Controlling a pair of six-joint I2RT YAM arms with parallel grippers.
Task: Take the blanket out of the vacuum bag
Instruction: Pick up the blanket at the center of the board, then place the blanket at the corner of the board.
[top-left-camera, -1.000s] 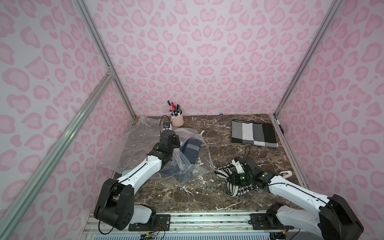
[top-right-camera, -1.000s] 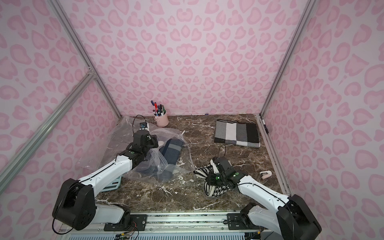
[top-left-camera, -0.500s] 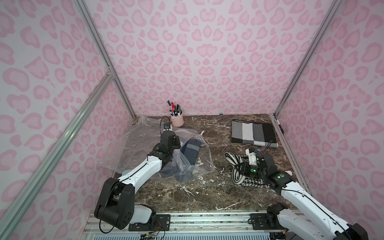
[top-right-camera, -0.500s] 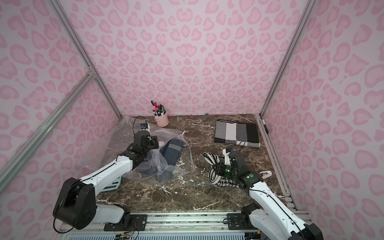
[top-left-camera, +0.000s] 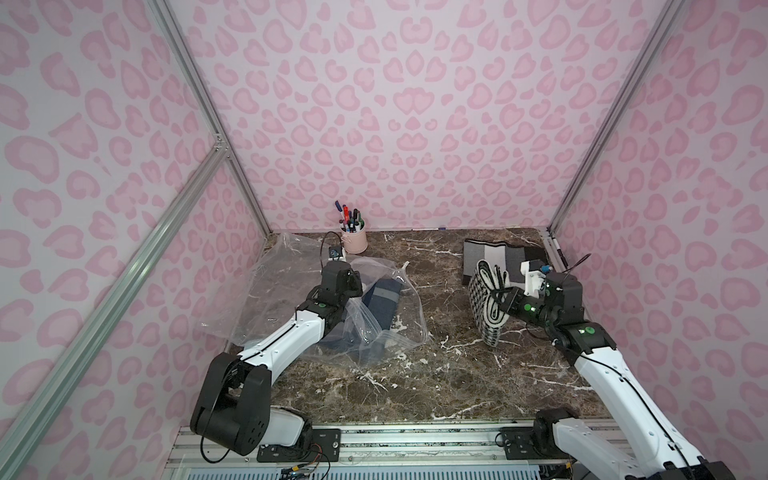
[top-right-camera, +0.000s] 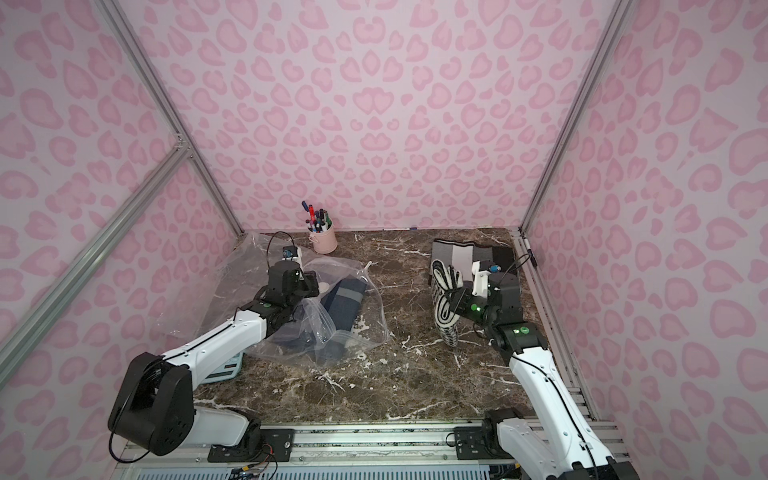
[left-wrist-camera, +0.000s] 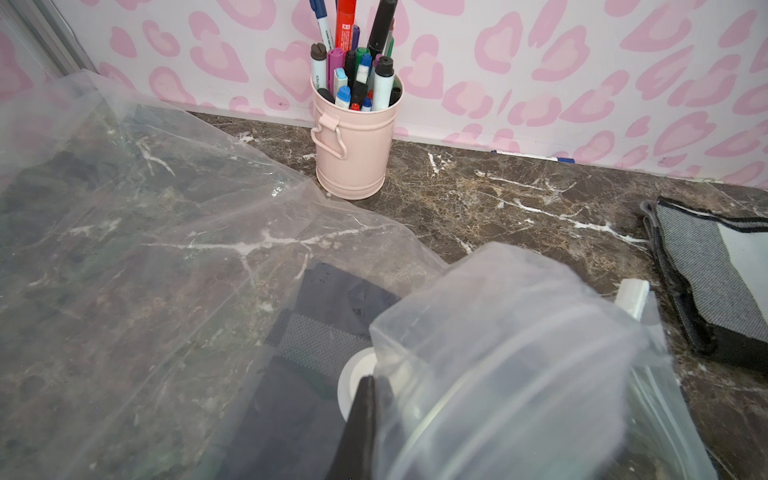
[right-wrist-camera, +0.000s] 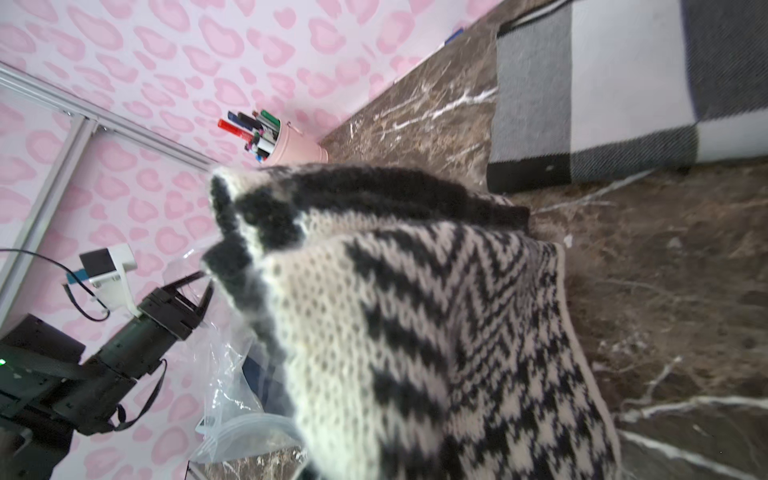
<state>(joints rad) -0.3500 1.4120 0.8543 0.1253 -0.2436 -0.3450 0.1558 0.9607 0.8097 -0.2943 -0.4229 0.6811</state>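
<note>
The right gripper (top-left-camera: 502, 297) pinches the knit blanket (top-left-camera: 487, 311) in its jaws, holding it up well apart from the vacuum bag (top-left-camera: 409, 320). Whether its lower end touches the desk (top-left-camera: 415, 382) is unclear. In the right wrist view the knit hides those jaws. The left gripper (top-right-camera: 306, 285) has its jaws pressed together on a fold of the bag, and plastic veils them in the left wrist view. The left arm partly hides a blue cloth (top-left-camera: 383, 300) inside the bag.
</note>
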